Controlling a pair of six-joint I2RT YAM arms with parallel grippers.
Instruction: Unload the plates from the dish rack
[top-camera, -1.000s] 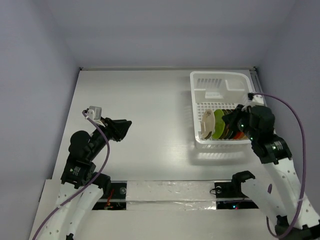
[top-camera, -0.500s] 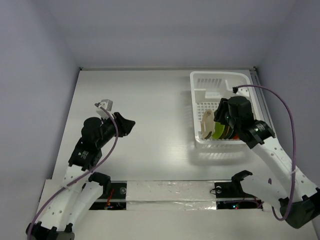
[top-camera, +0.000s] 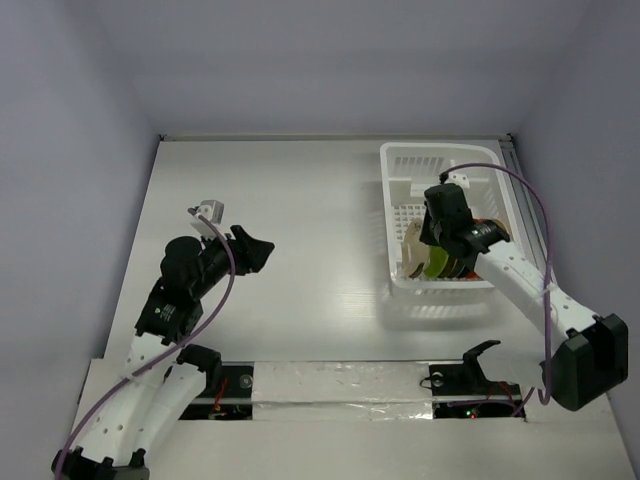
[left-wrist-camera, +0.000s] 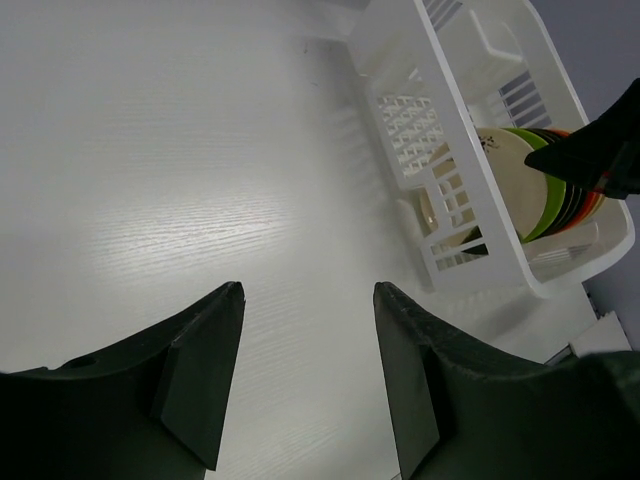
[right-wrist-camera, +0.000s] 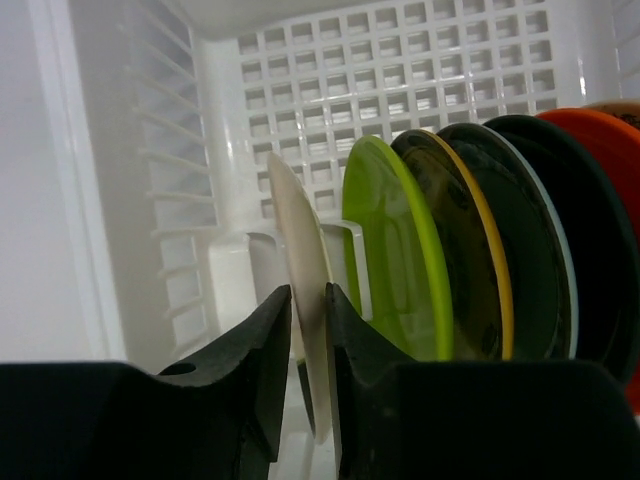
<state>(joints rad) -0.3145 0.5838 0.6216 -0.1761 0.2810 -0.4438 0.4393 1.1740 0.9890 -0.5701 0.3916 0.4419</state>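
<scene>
Pinching the top rim of the beige plate (right-wrist-camera: 300, 220), the right gripper (right-wrist-camera: 307, 292) has one finger (right-wrist-camera: 260, 340) on each face, jaws drawn in w/ only the plate's thickness btwn them. That plate stands on edge at the left end of the row in the wrist cam, nr the slatted side wall of the dish rack (right-wrist-camera: 400, 70). It sits down in the rack (not lifted clear, as far as the overhead cam shows).

Just to its right stands the lime green plate (right-wrist-camera: 390, 260). Next come a brownish plate (right-wrist-camera: 455, 270) w/ a yellow rim, a dark plate (right-wrist-camera: 530, 260) w/ a pale rim, and at the frame's right edge an orange-red plate (right-wrist-camera: 600, 150). All are upright, close-packed, faces approx parallel. The rack's white grid base shows behind them.

From overhead, the right gripper sits low over the rack's near half, where the plates are. The rack lies on the right side of the table (left-wrist-camera: 150, 150), toward the far edge.

The left gripper (left-wrist-camera: 308, 330) hangs w/ jaws spread wide, only white table top seen btwn them. It is well apart from the rack, which shows at the upper right of its cam.
</scene>
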